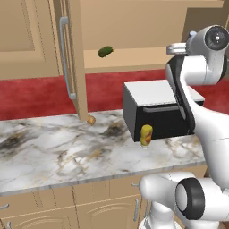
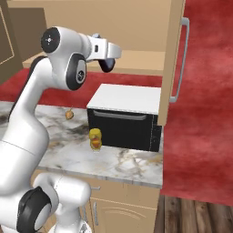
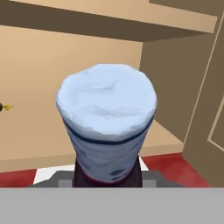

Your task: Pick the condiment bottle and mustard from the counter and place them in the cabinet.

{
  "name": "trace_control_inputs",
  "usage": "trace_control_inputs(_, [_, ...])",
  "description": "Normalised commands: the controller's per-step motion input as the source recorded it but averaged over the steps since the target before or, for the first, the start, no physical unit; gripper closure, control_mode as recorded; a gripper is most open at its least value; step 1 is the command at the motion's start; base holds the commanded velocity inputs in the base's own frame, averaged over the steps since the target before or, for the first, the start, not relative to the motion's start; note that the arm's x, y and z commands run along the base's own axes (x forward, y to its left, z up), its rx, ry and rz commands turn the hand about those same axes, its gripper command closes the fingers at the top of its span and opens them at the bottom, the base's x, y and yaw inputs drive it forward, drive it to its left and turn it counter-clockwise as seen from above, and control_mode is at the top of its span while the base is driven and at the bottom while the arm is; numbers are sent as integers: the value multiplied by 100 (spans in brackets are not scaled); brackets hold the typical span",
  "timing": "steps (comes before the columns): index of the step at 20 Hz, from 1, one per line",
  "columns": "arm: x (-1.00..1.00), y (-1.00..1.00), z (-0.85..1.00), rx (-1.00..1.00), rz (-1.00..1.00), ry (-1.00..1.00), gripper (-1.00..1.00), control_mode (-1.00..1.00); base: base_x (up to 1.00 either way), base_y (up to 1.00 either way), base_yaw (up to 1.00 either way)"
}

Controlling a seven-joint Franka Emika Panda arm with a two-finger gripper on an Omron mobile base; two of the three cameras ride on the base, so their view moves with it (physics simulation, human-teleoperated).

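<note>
We see a simulated kitchen with the white robot arm raised toward the open cabinet (image 1: 134, 27). In the hand view, the condiment bottle (image 3: 107, 127) sits right in front of the camera, its blue-grey cap toward us and a dark blue band below. The gripper (image 2: 107, 61) appears to be pinching it, with its grey fingers visible on either side of the bottle's base. Beyond it we see the cabinet's tan back wall and inner shelf.

We judge the bottle to be small, rigid and light, with a smooth, possibly slippery surface. The wider body below the neck is the safest place to grip.

The mustard (image 1: 146, 135) stands upright on the counter (image 1: 53, 152), just in front of the microwave (image 1: 156, 112).

The base views show what the hand view cannot: the mustard, the microwave, a small green thing (image 1: 105, 52) on the cabinet shelf, and the open cabinet door (image 1: 74, 62) with its grey handle. Only the hand view reveals the bottle clearly.
</note>
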Motion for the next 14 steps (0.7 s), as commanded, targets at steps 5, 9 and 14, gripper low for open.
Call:
trace_control_inputs(5, [1, 0, -4, 0, 0, -6, 100, -100, 0, 0, 0])
trace_control_inputs(9, [1, 0, -6, 0, 0, -7, 100, -100, 0, 0, 0])
trace_control_inputs(14, [13, -2, -18, 0, 0, -4, 100, -100, 0, 0, 0])
